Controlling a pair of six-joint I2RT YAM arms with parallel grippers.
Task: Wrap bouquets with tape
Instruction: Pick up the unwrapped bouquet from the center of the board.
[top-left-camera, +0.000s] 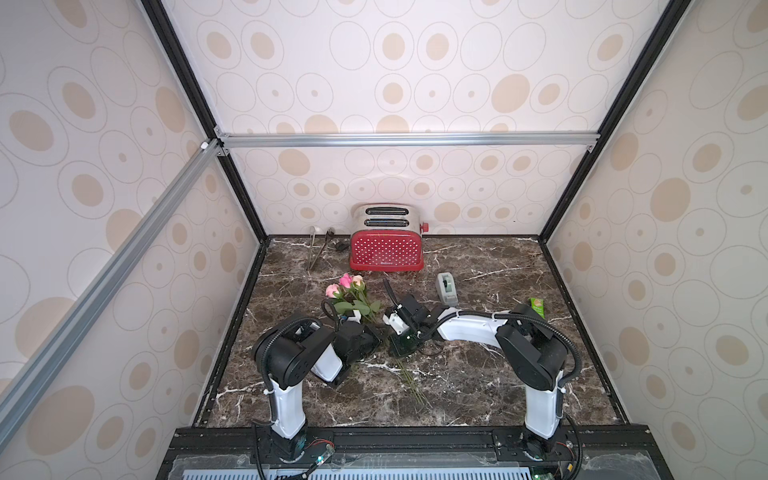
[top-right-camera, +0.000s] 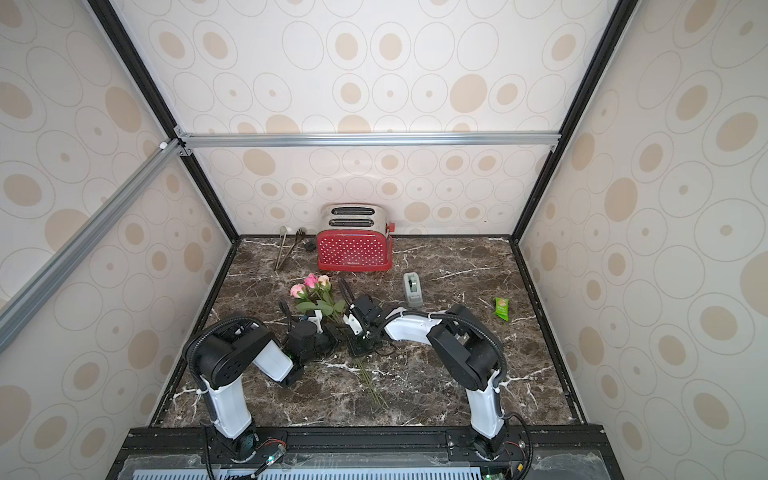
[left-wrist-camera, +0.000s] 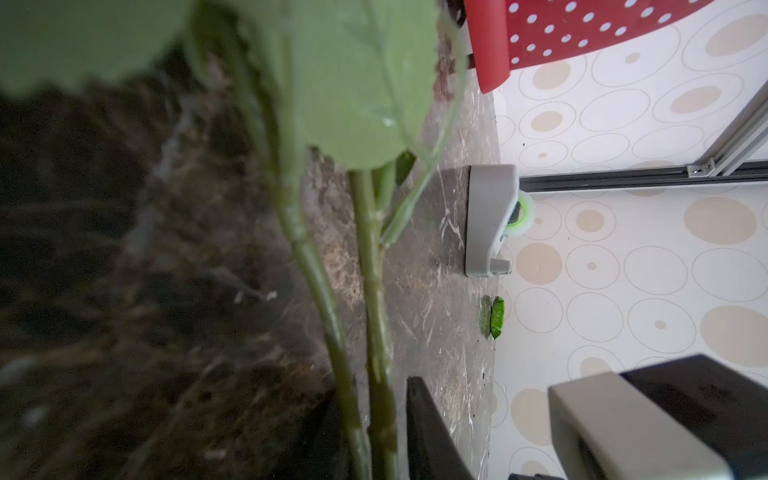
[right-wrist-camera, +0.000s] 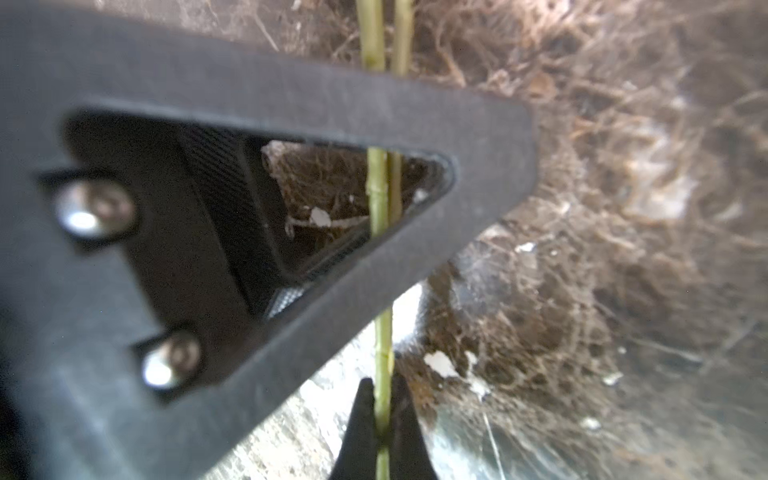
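Bouquets (top-left-camera: 353, 297) on table (top-left-camera: 478, 374) before toaster (top-left-camera: 386, 249), stems (top-left-camera: 409, 380) pinched tight by right gripper (top-left-camera: 406, 348).
Left gripper (top-left-camera: 374, 336) sits narrow on the same stems just beside it, clamped or not unclear; tape (top-left-camera: 446, 287) stands apart, near toaster.

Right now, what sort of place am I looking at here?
Most likely a mock kitchen counter built inside a robot test booth: a dark marble-look countertop, a red polka-dot toaster against the back wall, and wallpapered panels held in an aluminium frame.
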